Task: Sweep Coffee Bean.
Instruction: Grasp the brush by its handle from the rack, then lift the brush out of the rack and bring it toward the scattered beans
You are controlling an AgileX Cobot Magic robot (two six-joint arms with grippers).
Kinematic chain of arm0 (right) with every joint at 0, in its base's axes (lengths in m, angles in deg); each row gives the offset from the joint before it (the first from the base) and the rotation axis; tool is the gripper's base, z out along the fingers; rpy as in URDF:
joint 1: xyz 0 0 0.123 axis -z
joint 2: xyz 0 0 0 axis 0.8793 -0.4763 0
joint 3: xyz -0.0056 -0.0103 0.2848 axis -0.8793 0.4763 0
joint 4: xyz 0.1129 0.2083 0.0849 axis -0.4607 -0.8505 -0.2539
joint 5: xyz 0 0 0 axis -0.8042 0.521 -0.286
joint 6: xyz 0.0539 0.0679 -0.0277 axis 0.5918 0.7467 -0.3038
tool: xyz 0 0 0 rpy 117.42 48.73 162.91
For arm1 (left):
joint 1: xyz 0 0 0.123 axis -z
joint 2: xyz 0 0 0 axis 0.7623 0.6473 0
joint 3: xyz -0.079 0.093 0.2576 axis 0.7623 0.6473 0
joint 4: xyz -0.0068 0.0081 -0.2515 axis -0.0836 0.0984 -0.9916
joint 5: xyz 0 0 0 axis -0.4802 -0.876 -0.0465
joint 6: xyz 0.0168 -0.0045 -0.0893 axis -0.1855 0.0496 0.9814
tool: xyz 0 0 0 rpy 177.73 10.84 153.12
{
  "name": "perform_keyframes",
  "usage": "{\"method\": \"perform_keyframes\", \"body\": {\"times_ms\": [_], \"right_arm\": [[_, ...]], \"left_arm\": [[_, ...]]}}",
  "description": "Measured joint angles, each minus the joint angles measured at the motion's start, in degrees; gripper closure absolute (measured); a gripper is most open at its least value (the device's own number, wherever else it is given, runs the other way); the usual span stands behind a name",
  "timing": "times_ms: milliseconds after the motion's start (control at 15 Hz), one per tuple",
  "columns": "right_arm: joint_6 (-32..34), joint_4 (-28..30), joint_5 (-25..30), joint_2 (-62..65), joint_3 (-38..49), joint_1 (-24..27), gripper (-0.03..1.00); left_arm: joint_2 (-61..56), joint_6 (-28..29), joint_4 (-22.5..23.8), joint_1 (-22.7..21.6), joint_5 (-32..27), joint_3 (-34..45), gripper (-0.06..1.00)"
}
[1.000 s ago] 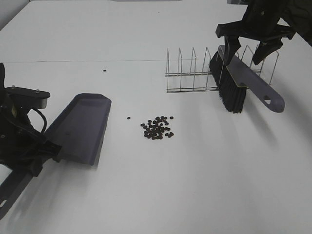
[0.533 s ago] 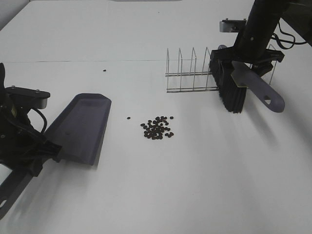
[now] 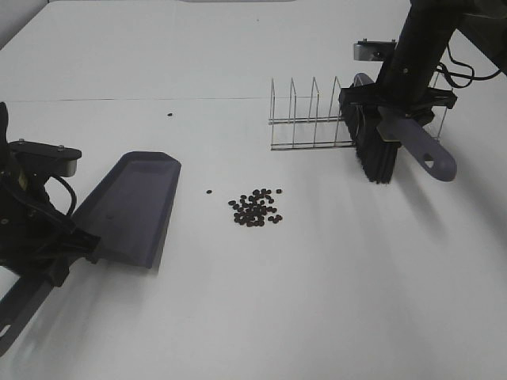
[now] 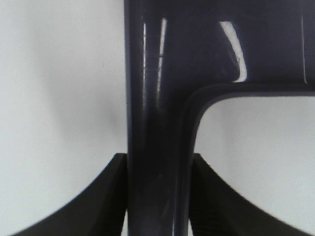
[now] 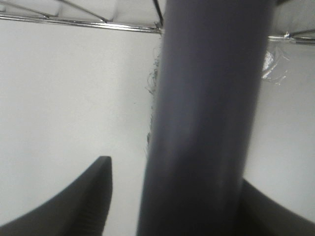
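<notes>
While the coffee beans (image 3: 256,207) lie in a loose heap on the table (image 3: 317,301) near the dustpan's (image 3: 131,207) open lip, well apart from both grippers, the left gripper (image 4: 158,169) clamps the dustpan's handle. Far from the dustpan, the right gripper (image 5: 174,174) straddles the brush (image 3: 379,146) handle, one finger (image 5: 93,196) standing clear of it.

The dustpan (image 3: 131,210) lies on the table (image 3: 317,301) with its handle running between the left gripper's (image 3: 75,245) jaws, both pressed against it. Past the pan's mouth, between the two grippers, sits the coffee bean (image 3: 256,208) pile, with one stray bean (image 3: 209,191) on the pan's side. The brush (image 3: 372,150) rests in the wire rack (image 3: 305,123), between the right gripper's (image 3: 396,111) jaws, touching one and apart from the other.
</notes>
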Motion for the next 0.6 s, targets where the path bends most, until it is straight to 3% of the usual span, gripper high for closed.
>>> {"method": "perform_keyframes", "body": {"times_ms": [67,133,600], "right_arm": [[0.4,0.3,0.0,0.0,0.0,0.0,0.63],[0.9,1.9,0.1,-0.1,0.0,0.1,0.67],[1.2,2.2,0.0,3.3,2.8,0.2,0.67]], "left_arm": [[0.0,0.0,0.0,0.0,0.0,0.0,0.64],[0.0,0.0,0.0,0.0,0.0,0.0,0.64],[0.0,0.0,0.9,0.0,0.6,0.0,0.64]]}}
